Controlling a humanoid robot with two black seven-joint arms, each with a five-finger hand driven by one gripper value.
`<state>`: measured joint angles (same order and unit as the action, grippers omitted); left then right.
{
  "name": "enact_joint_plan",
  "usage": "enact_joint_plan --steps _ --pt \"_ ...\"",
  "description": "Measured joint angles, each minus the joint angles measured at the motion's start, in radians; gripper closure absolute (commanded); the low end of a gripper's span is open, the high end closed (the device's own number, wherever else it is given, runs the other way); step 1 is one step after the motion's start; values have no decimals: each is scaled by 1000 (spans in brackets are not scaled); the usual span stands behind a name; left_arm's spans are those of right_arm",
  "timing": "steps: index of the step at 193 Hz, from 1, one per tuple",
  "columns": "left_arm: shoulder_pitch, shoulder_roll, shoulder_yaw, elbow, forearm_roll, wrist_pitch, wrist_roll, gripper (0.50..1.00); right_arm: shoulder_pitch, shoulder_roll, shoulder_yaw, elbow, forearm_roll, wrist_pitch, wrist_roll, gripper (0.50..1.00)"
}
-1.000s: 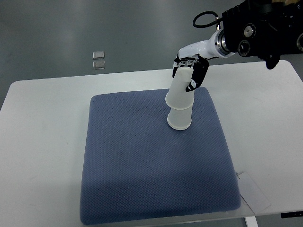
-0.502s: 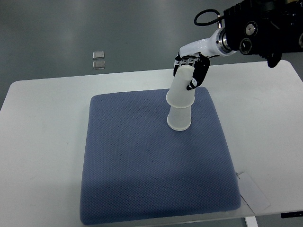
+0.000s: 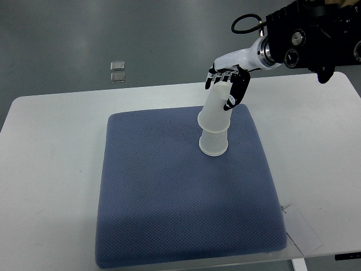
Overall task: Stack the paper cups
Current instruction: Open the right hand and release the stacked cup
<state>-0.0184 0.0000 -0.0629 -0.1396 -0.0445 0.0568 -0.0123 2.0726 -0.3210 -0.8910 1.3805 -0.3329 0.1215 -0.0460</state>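
Note:
Two white paper cups stand upside down on the blue mat [image 3: 169, 192], one over the other. The lower cup [image 3: 214, 143] rests with its rim on the mat. The upper cup [image 3: 216, 110] sits over it and leans up and to the right. My right hand [image 3: 227, 86] comes in from the upper right and holds the top end of the upper cup, with its fingers [image 3: 221, 74] curled over the far side and its thumb on the near right side. The left arm does not show.
The mat covers part of a white table [image 3: 51, 147]. A clear flat sheet [image 3: 302, 228] lies at the mat's near right corner. Two small pale squares [image 3: 117, 71] lie on the grey floor beyond the table. The right arm's dark housing [image 3: 310, 36] fills the top right.
The right hand has barely moved at the top of the upper cup. The two cups stay in the same place on the mat.

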Motion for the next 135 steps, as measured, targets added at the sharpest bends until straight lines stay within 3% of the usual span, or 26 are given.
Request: enact_joint_plan --steps 98,135 --pt "0 0 0 0 0 0 0 500 2 -8 4 0 1 -3 0 605" --pt "0 0 0 0 0 0 0 500 -50 -20 56 -62 81 -75 2 605"
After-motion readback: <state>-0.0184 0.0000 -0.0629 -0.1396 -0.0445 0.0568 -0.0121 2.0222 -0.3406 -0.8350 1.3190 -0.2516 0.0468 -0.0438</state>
